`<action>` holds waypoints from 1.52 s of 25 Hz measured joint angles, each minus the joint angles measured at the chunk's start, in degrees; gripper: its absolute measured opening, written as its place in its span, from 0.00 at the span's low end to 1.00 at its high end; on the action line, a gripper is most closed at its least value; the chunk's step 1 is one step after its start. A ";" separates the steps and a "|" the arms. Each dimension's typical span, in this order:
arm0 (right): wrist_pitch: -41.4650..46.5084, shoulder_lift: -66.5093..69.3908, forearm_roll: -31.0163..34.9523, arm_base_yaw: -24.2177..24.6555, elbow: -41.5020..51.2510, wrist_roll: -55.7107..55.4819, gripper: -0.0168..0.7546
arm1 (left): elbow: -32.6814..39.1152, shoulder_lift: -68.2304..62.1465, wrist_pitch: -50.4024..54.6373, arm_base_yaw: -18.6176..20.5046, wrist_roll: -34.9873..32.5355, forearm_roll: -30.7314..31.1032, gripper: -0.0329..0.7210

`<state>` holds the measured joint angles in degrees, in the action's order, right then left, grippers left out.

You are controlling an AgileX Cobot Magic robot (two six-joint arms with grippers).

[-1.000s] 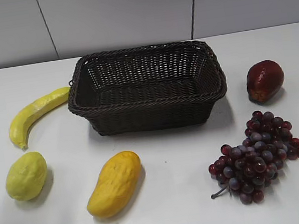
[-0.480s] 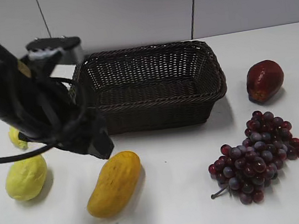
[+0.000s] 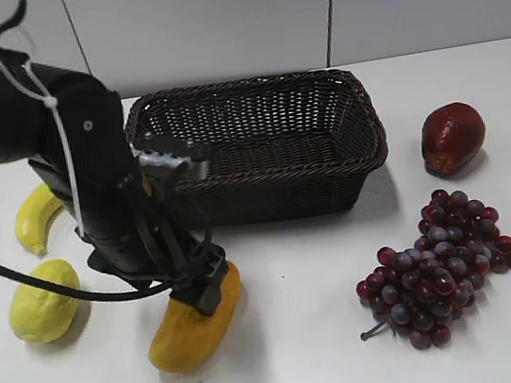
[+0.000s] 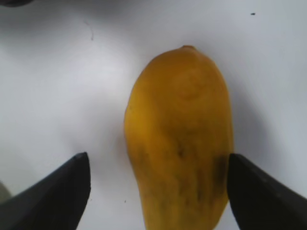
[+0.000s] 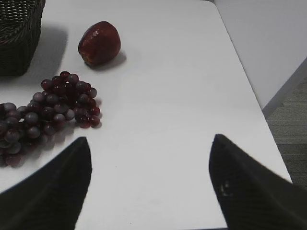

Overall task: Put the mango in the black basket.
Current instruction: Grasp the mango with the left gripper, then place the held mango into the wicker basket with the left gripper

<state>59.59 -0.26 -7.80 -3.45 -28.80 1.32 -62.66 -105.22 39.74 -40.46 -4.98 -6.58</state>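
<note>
Mango [image 4: 180, 139] lies ungrasped near the surface's front-left corner, left gripper [image 4: 156, 191] spread wide around it, black basket [image 3: 259, 148] empty.

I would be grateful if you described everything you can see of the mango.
The mango is an orange-yellow, elongated oval fruit with a matte, faintly dimpled skin and some darker smudges toward its broader end. It lies flat on the white table, in front of the black basket and apart from it, with its long axis slanting. The open left gripper is lowered over it, one finger on each side; the wrist view shows gaps between fingers and fruit. Nothing else touches it.
</note>
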 joint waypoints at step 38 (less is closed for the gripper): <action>0.00 0.00 -0.04 0.00 0.00 0.00 0.78 | -41.29 -6.41 1.51 1.54 0.06 6.91 0.84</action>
<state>59.59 -0.26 -7.85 -3.45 -28.80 1.32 -103.96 -111.64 41.25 -38.92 -4.92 0.33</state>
